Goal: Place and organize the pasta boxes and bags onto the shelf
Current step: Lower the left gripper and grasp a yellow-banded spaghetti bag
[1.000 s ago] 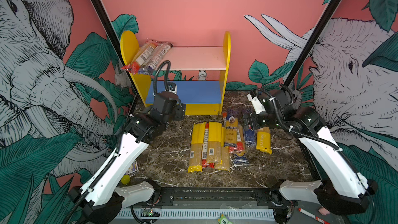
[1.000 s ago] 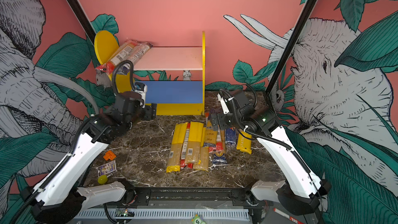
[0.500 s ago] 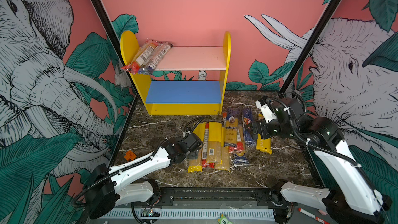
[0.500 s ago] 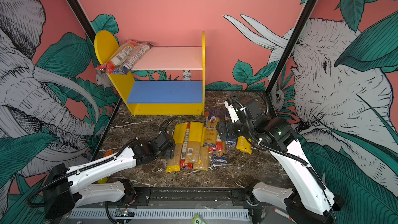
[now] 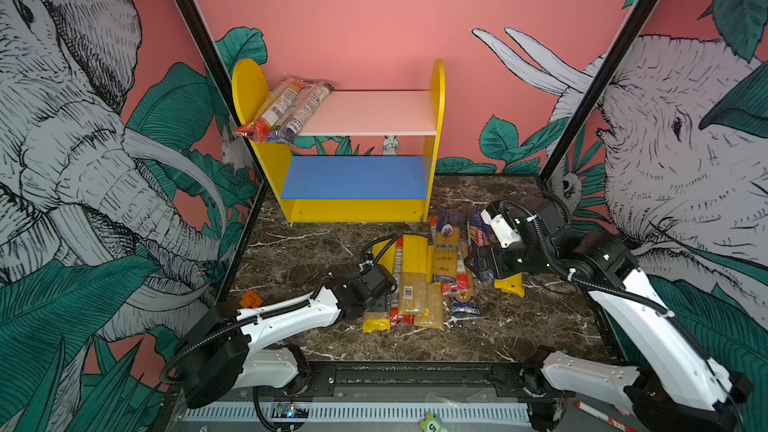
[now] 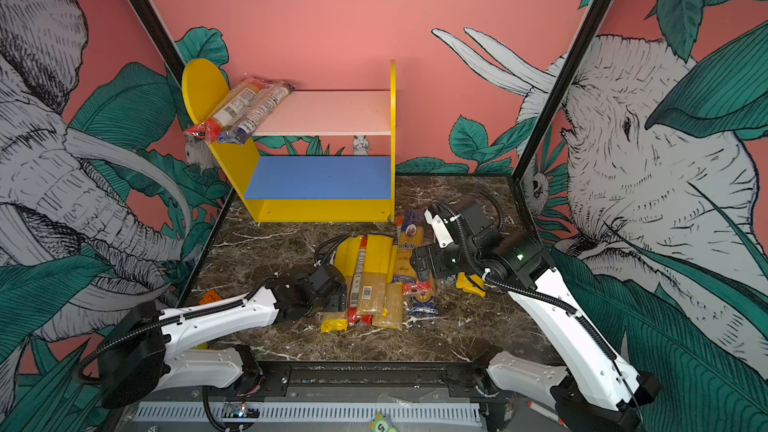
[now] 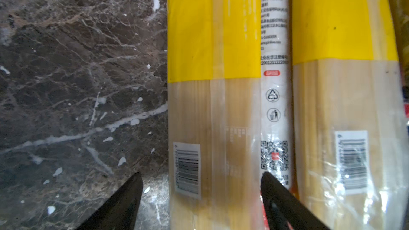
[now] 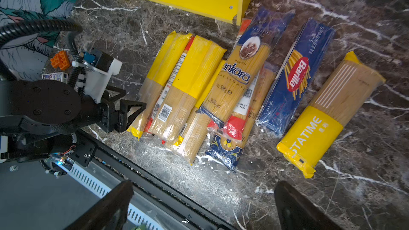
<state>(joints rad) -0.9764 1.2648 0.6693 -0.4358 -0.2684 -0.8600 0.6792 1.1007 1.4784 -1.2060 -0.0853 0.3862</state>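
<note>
Against the pink back wall, on the dark marble bench (image 5: pixel 299 251), the two-tier shelf with yellow round-topped sides (image 5: pixel 353 210) is standing. A heap of long spaghetti packs (image 5: pixel 415 284) is lying on the bench just in front of it, with a dark blue Barilla box (image 8: pixel 296 76) lying toward its right side. Two clear spaghetti bags (image 5: pixel 291 108) are resting at the left end of the pale pink upper board (image 5: pixel 374 112), their ends overhanging its front edge. The left end effector (image 7: pixel 201 174) is straddling the leftmost yellow-banded pack (image 7: pixel 212 74), jaws wide apart and gripping nothing, one finger over bare bench. The right end effector (image 8: pixel 203 182) is hovering above the heap's right side, fully spread and empty.
</note>
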